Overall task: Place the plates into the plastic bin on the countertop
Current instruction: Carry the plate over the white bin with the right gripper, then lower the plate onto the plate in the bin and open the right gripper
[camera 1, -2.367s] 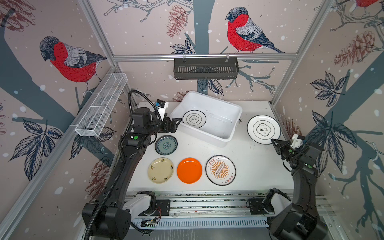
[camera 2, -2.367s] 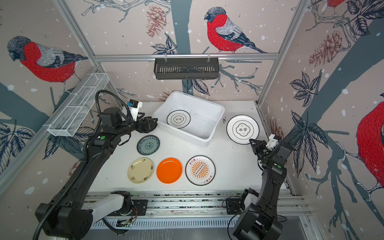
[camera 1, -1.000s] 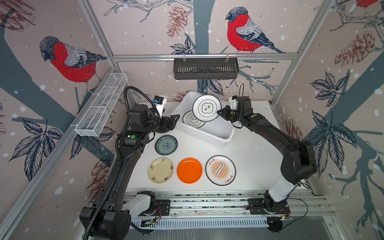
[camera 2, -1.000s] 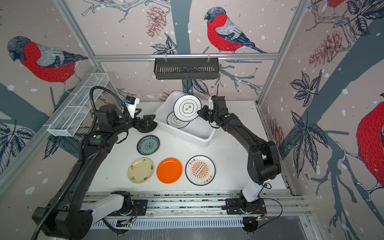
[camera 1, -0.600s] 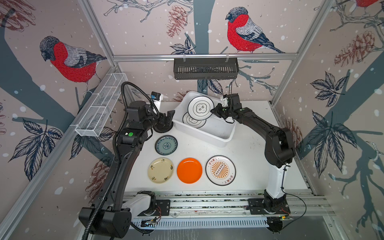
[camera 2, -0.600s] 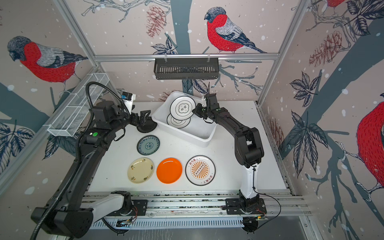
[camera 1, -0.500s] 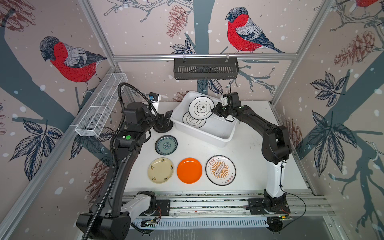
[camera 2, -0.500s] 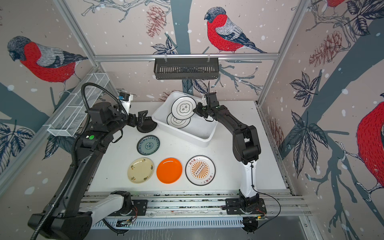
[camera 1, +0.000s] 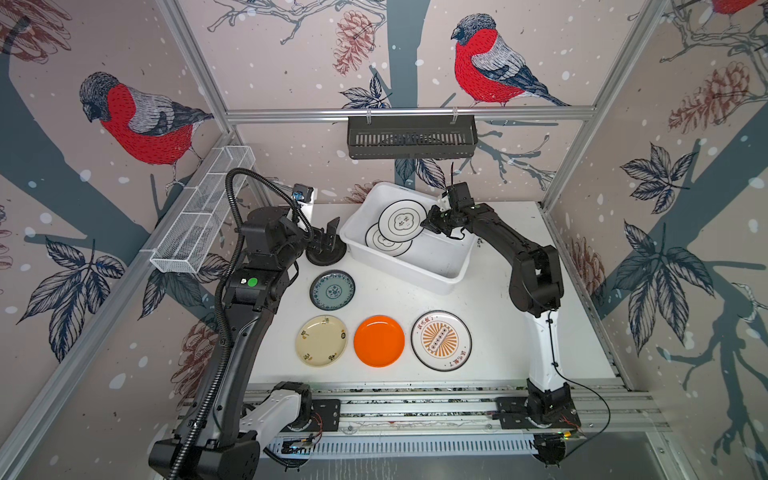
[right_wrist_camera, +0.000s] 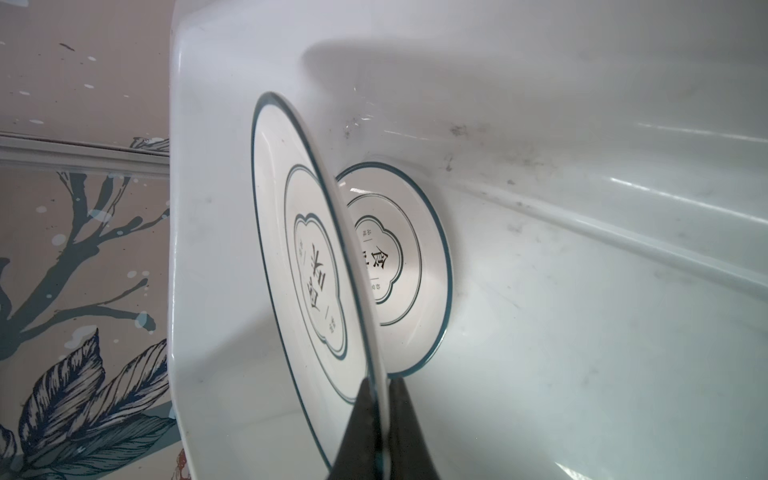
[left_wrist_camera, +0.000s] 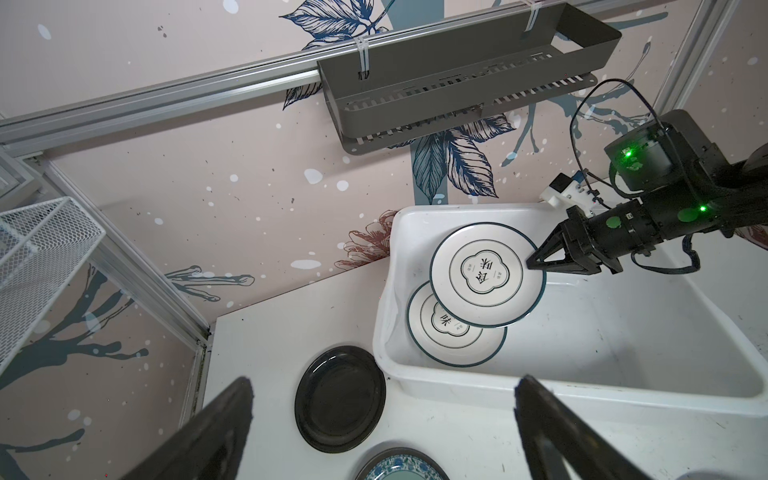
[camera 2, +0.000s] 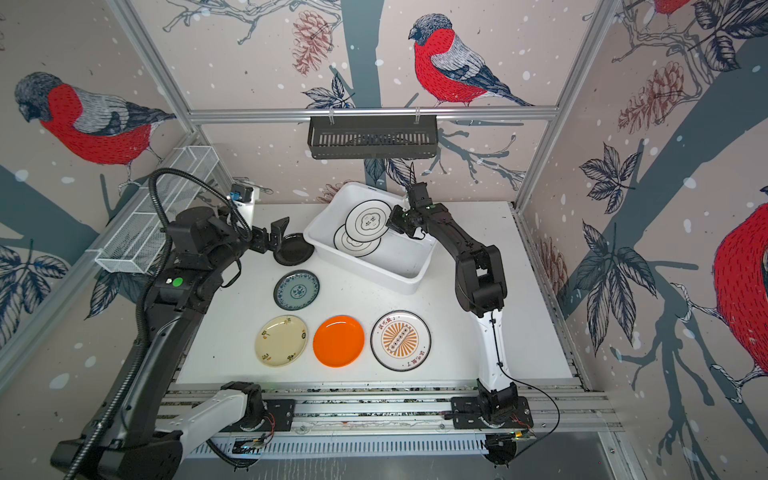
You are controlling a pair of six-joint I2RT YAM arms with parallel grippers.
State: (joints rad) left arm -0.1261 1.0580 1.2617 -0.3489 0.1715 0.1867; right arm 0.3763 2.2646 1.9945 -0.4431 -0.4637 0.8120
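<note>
The black-rimmed white plate hangs tilted inside the plastic bin, partly over its twin plate that lies flat on the bin floor. Its rim is pinched between the tightly closed jaws of the right gripper. The left gripper holds nothing, its jaws spread wide above the black plate, which lies on the countertop just beside the bin's outer wall. The teal plate, cream plate, orange plate and sunburst plate lie apart from both grippers.

Glossy white plastic bin, scuffed.
</note>
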